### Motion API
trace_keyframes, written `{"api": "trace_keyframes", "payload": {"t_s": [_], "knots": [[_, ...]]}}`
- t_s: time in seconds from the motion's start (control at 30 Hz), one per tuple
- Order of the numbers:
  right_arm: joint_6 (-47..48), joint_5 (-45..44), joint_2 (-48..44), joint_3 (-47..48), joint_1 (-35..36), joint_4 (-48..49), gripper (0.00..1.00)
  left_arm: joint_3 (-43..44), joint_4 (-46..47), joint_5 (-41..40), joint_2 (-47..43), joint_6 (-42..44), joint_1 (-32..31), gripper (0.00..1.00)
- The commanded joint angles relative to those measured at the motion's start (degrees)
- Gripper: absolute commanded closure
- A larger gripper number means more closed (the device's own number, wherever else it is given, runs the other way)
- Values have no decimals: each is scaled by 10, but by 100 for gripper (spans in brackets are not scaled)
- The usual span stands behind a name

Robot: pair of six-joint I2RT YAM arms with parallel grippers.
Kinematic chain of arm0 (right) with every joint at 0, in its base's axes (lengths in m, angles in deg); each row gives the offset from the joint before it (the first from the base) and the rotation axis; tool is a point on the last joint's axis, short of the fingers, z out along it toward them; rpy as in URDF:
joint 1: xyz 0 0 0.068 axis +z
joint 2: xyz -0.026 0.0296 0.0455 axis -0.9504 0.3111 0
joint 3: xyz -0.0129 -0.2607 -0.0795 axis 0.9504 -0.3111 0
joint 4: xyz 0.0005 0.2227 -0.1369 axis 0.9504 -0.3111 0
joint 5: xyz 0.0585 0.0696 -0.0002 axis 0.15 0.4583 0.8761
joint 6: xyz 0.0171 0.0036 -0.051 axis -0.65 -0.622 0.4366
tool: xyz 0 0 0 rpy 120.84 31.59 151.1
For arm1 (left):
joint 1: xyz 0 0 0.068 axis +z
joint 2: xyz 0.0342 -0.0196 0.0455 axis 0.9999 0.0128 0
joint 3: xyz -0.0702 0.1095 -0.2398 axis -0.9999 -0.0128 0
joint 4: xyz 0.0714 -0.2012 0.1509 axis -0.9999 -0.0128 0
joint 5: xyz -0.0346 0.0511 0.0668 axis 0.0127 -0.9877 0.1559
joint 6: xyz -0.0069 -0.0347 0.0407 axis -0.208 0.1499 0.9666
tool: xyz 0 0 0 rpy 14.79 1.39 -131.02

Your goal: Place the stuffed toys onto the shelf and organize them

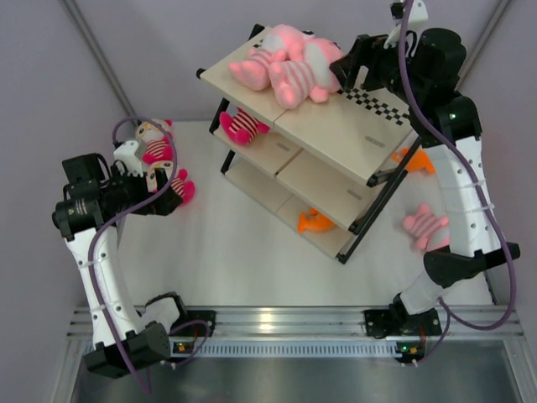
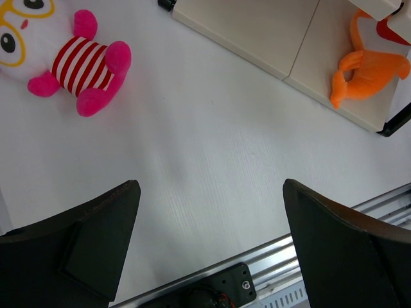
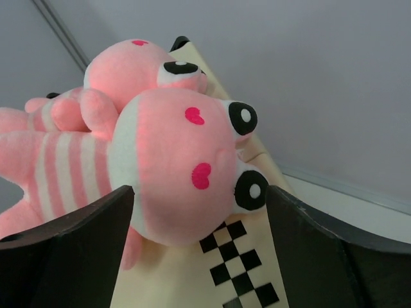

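Observation:
The shelf [image 1: 336, 126] stands mid-table. Two large pale-pink striped toys [image 1: 289, 67] lie on its top board. My right gripper [image 1: 346, 71] is open at their right side. In the right wrist view the nearer toy's head [image 3: 183, 173] lies between my wide-apart fingers [image 3: 70, 250] on the checker strip, with the other toy [image 3: 138, 70] behind. My left gripper [image 1: 170, 199] is open and empty over the table at the left. A hot-pink striped toy [image 2: 87, 64] lies ahead of it, and another [image 1: 156, 144] lies further back.
A hot-pink toy [image 1: 243, 126] lies on the middle tier. An orange toy [image 1: 315, 221] lies on the bottom tier [image 2: 257, 32] and also shows in the left wrist view [image 2: 366, 61]. Another orange toy [image 1: 415, 159] is at the shelf's right end. A pale-pink toy [image 1: 425, 227] lies on the table.

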State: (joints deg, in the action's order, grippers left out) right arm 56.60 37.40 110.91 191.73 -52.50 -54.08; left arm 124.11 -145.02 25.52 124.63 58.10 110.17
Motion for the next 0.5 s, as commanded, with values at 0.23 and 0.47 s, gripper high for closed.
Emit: {"api": "trace_keyframes", "payload": {"t_s": [0.23, 0.47], "knots": [[12, -339, -248, -172, -82, -33, 6, -24, 19, 3, -3, 36, -1, 1], [-52, -319, -374, -512, -375, -14, 2, -39, 19, 5, 14, 69, -1, 1]]}}
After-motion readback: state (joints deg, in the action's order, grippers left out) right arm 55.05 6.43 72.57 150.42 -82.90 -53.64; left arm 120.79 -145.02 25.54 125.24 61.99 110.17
